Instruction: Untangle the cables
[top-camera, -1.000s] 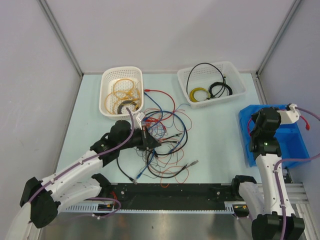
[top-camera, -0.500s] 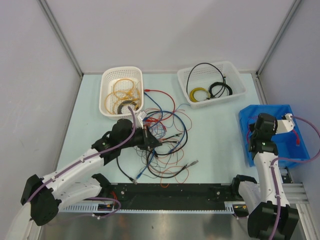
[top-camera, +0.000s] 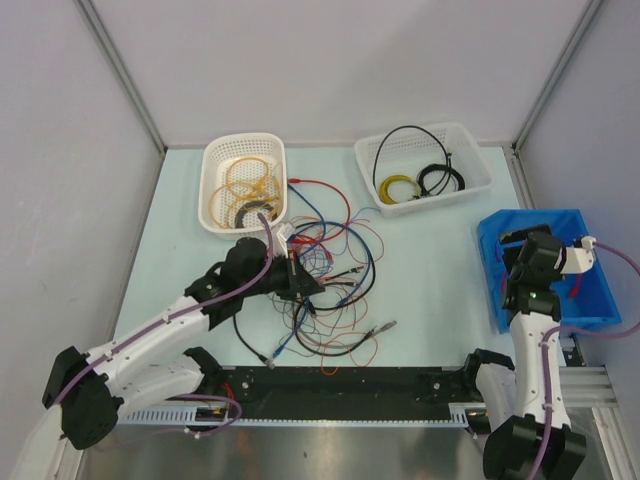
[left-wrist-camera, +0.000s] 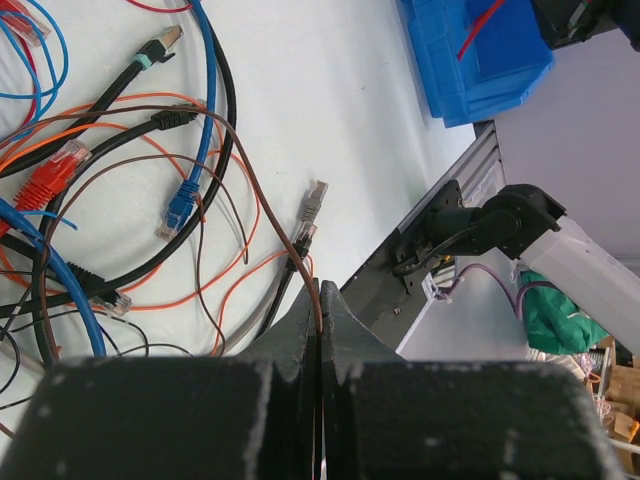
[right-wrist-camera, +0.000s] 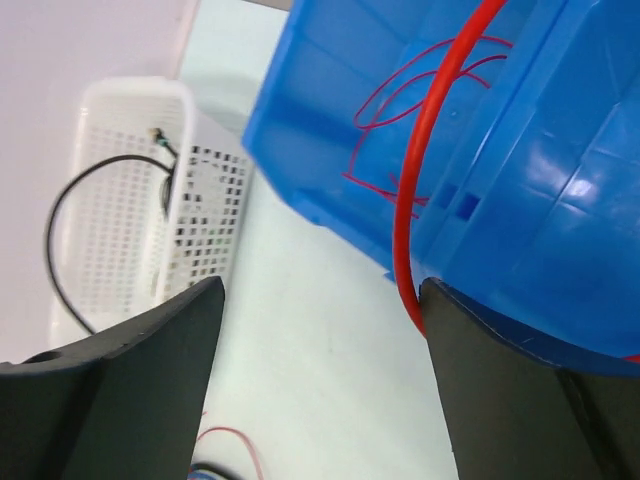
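Note:
The cables (top-camera: 330, 275) lie as a loose tangle of red, blue, orange and black wires in the middle of the table. My left gripper (top-camera: 300, 283) sits at the tangle's left side. In the left wrist view it (left-wrist-camera: 320, 300) is shut on a thin brown cable (left-wrist-camera: 262, 195) that runs up from between the fingers. My right gripper (top-camera: 522, 250) hangs over the left side of the blue bin (top-camera: 590, 300). It (right-wrist-camera: 322, 290) stands open, and a red cable (right-wrist-camera: 405, 230) rests against the inside of its right finger and runs up into the bin.
A white basket (top-camera: 215, 160) at the back left holds yellow-orange coils. Another white basket (top-camera: 470, 140) at the back right holds black and yellow cables. The black rail (top-camera: 340, 385) runs along the near edge. Grey walls close in both sides.
My right gripper has opened, letting go of the red cable at the blue bin, and its wrist has swung a little. The left arm has kept still on the brown cable.

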